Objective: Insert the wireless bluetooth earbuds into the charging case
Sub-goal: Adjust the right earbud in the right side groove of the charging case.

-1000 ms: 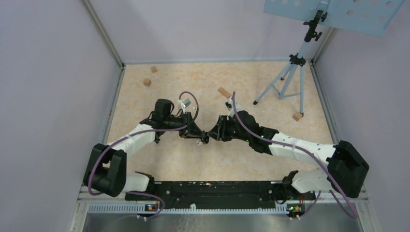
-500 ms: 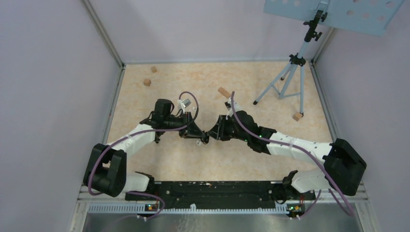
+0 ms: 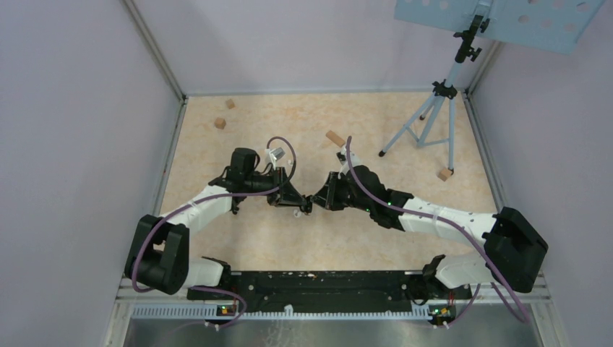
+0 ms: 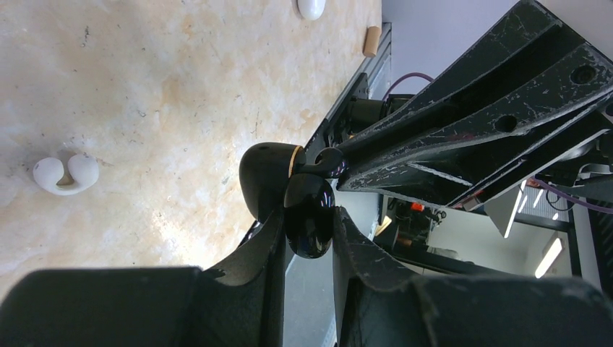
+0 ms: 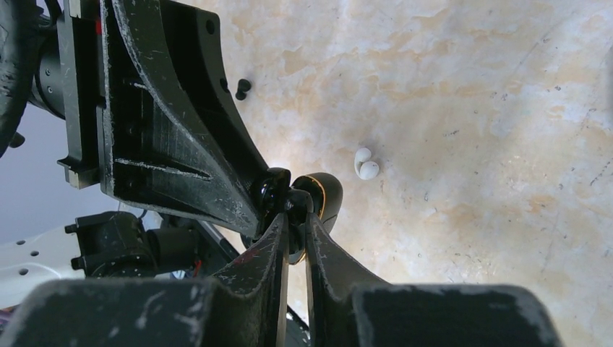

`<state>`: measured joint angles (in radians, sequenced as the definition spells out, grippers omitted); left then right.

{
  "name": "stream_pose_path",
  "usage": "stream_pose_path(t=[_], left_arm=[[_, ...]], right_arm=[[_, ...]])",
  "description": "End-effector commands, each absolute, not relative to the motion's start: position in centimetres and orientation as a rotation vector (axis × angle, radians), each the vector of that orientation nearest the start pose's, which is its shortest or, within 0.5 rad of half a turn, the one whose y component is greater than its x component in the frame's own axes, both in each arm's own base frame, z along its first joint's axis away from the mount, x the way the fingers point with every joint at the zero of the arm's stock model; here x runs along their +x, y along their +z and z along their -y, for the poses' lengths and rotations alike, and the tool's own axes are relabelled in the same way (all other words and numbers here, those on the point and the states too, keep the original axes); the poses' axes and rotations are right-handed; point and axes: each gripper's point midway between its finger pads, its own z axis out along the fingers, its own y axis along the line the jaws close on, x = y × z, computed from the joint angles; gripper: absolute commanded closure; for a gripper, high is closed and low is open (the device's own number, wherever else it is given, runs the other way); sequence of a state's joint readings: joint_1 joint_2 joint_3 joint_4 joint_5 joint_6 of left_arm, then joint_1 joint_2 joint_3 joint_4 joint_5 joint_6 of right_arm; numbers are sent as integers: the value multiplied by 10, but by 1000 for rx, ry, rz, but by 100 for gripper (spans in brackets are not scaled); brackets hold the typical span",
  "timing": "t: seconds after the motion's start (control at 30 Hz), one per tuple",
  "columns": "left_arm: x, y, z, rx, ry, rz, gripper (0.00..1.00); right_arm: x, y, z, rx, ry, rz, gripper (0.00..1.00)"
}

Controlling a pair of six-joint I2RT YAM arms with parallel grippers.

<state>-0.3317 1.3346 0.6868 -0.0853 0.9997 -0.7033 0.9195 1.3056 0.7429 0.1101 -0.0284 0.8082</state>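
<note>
Clamps glossy black oval charging case [image 4: 307, 206] in left gripper [image 4: 309, 217]; pinches tiny black plastic earbud [image 4: 329, 160] in right gripper [image 5: 293, 217] at case's 1 o'clock. Keeps tips put since a second ago, nudges right elbow [image 3: 515, 246] slightly toward 10 o'clock.

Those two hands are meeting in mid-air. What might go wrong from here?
The black earbud is pinched only at the right hand's fingertips; it might slip and drop to the table. The left hand holds the open black charging case off the table, so a hard push might twist it loose. The hands sit very close and might bump.
</note>
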Motion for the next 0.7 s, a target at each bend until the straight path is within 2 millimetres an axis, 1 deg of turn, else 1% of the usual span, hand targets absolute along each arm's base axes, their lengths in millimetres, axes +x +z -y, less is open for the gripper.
stream_pose_path(t=[0.0, 0.13, 0.33, 0.5, 0.53, 0.57, 0.67], left_arm=[[214, 162, 247, 206, -1667, -2381, 100], [214, 162, 247, 210, -1667, -2378, 100], [214, 163, 247, 208, -1667, -2379, 100], [215, 164, 247, 211, -1661, -2375, 100], [214, 163, 247, 210, -1661, -2377, 100], [214, 163, 247, 211, -1661, -2376, 100], [214, 163, 247, 210, -1660, -2378, 100]], right_arm=[[225, 183, -352, -114, 1154, -2129, 91], [222, 183, -355, -109, 1173, -2135, 91], [220, 177, -358, -114, 1177, -2161, 92], [218, 177, -355, -95, 1179, -2166, 92], [218, 179, -354, -94, 1180, -2164, 90], [217, 181, -353, -92, 1178, -2164, 87], [214, 187, -349, -95, 1174, -2161, 72]])
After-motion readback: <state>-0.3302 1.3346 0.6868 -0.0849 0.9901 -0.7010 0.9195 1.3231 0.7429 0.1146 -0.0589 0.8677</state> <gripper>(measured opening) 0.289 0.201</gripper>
